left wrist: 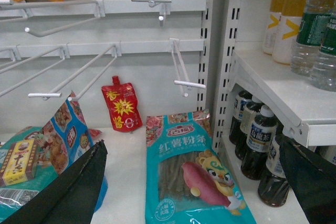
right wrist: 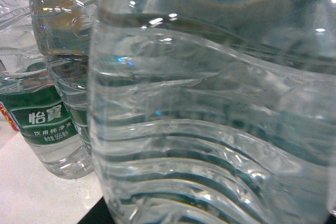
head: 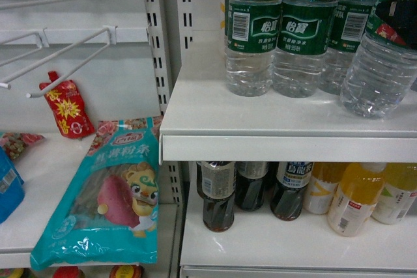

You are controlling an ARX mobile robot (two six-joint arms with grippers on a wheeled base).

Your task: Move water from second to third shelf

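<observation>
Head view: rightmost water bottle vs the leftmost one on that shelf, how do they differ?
The rightmost water bottle is tilted, nearer the shelf's front edge, with something dark over its label. The leftmost water bottle stands upright, further back, its green label in plain view. Both are clear, ribbed and green-labelled.

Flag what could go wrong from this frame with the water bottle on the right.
1. The tilted clear ribbed water bottle with the green label leans beside the upright green-labelled water bottles; moving it could knock them over.
2. It stands near the white shelf's front edge, so a slip could drop it.
3. The right wrist view is filled by the bottle, so the grip cannot be checked.
</observation>
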